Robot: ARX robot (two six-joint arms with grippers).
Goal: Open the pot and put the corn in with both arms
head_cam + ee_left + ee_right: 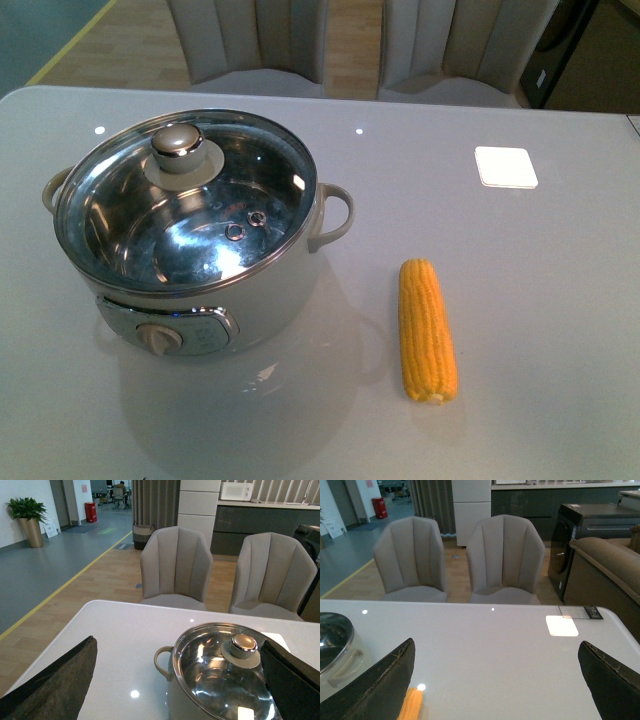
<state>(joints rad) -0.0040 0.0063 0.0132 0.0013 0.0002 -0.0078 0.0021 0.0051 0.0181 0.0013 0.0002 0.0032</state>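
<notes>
With my left gripper [175, 680] and right gripper [495, 680] gaping empty, I'd lift the slick, breakable lid [215, 225] by its knob [178, 143], then clamp the firm, light corn [427, 330] lying right of the pot [285, 295] mid-cob.

We count one pot [285, 295], one glass lid [215, 225] with one knob [178, 142], two loop handles [337, 215] on the pot, one cream dial [160, 338], one corn cob [427, 330], one white square light reflection, one counter [540, 300] under them, and we see two padded chairs [175, 565].

no readable text, labels or signs
</notes>
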